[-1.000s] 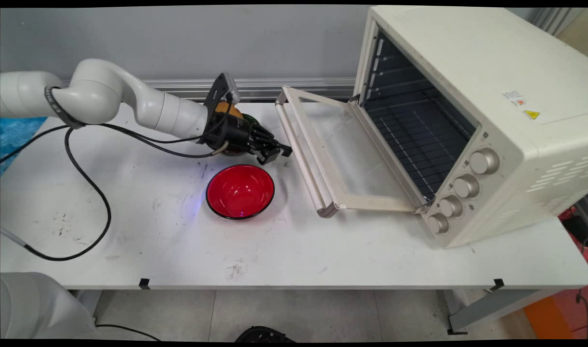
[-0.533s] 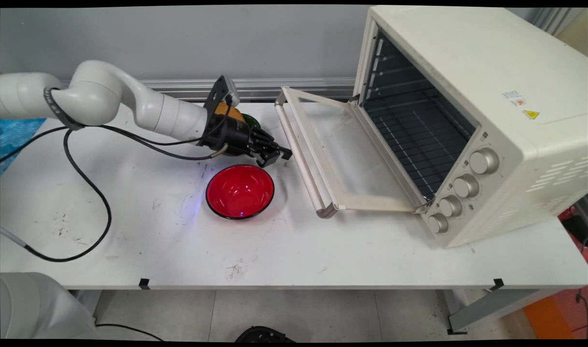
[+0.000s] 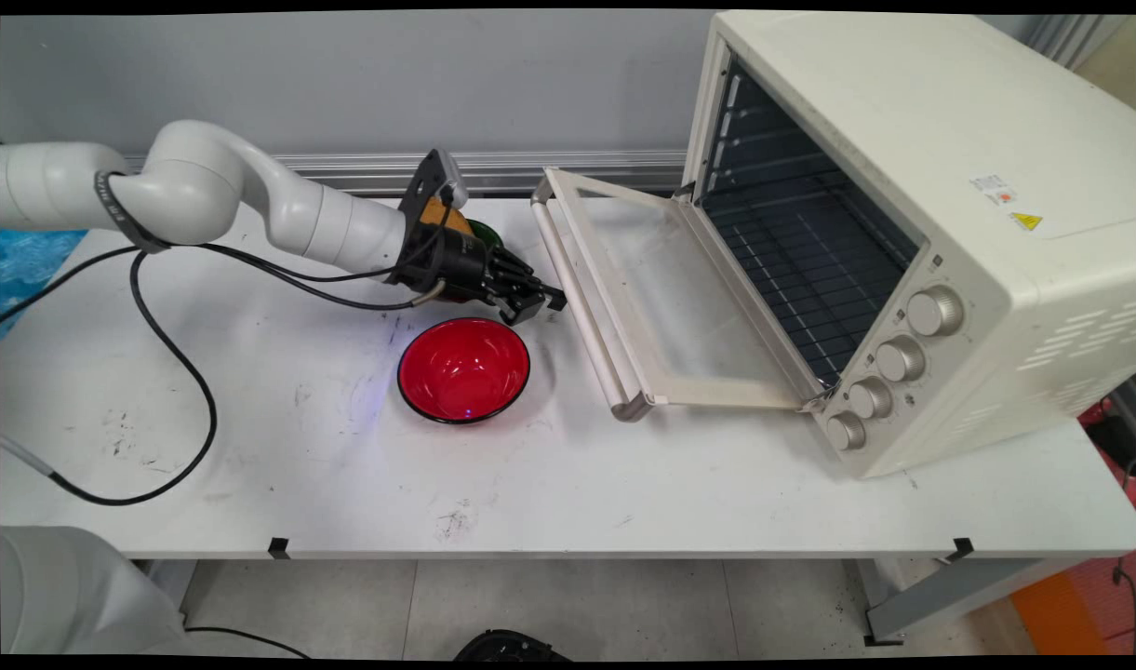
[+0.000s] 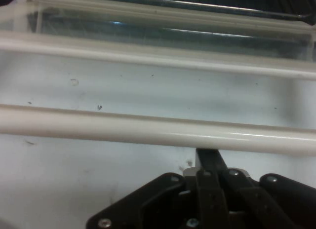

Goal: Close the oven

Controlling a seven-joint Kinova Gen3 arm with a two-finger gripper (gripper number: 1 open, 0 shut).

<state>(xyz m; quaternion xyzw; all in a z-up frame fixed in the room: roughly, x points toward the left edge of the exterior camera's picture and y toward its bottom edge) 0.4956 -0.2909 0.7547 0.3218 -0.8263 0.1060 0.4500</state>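
The black two-finger gripper (image 3: pixel 541 300) sits low over the white worktop (image 3: pixel 623 484), just short of the cream tubular handle bar (image 3: pixel 581 312) of the oven door, with its tip pointing at that bar. In the hand view the fingers (image 4: pixel 210 165) lie pressed together as one narrow black blade rising from the linkage, no gap between them and nothing held; the tip stops just beneath the handle bar (image 4: pixel 158 130), and contact cannot be told. The glass-paned cream oven door (image 3: pixel 679 298) lies folded down flat toward the worktop's middle, hinged to the large cream toaster oven (image 3: pixel 949 186) that stands on the worktop's right end, near the back edge. The oven's cavity is open, showing a dark wire rack (image 3: pixel 809 270); four round silver knobs (image 3: pixel 888 358) run down its front panel. Just toward the near edge from the gripper stands a glossy red round bowl with a black rim (image 3: pixel 464 369), apart from the fingers and well short of the door's handle. Behind the gripper's wrist, toward the back edge, an orange-brown object and a dark green round object (image 3: pixel 482 230) are partly hidden by the arm; their shapes cannot be made out. Black cables (image 3: pixel 172 354) hang from the white arm (image 3: pixel 251 191) and loop across the worktop's left half.
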